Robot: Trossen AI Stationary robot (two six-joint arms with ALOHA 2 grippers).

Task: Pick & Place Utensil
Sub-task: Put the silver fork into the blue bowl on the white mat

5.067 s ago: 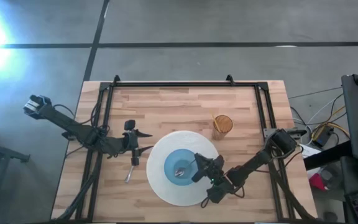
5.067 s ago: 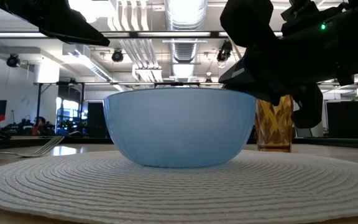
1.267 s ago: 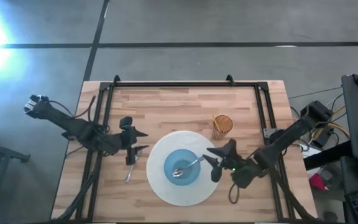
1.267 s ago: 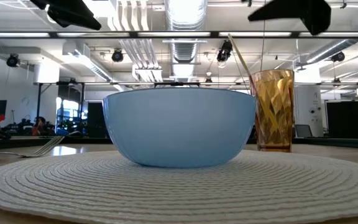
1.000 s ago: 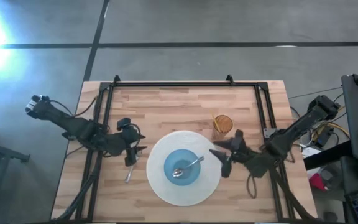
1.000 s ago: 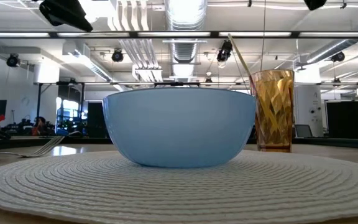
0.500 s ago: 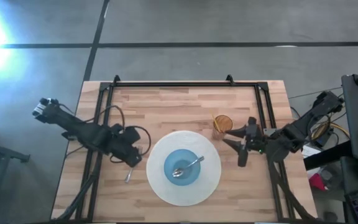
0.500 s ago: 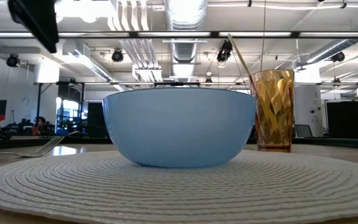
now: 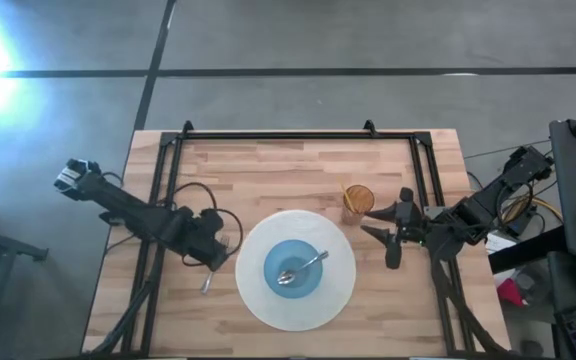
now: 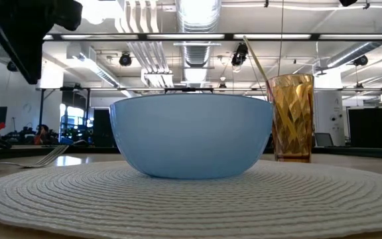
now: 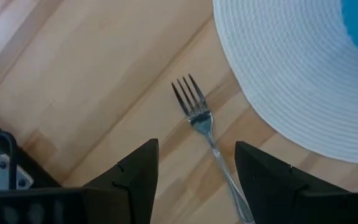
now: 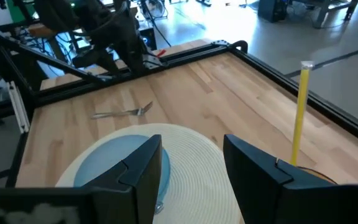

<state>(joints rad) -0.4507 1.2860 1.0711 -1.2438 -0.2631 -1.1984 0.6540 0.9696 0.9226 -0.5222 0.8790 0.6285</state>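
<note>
Fork (image 11: 209,134) lies on table beneath the left gripper's (image 11: 194,180) spread fingers

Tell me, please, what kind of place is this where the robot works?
Probably a robotics lab or open workshop hall. The wooden table carries a black metal frame with two robot arms, the floor around it is bare concrete, and the low view shows exposed ceiling ducts and distant workstations.

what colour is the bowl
Light blue bowl, clearest in the low view.
</note>
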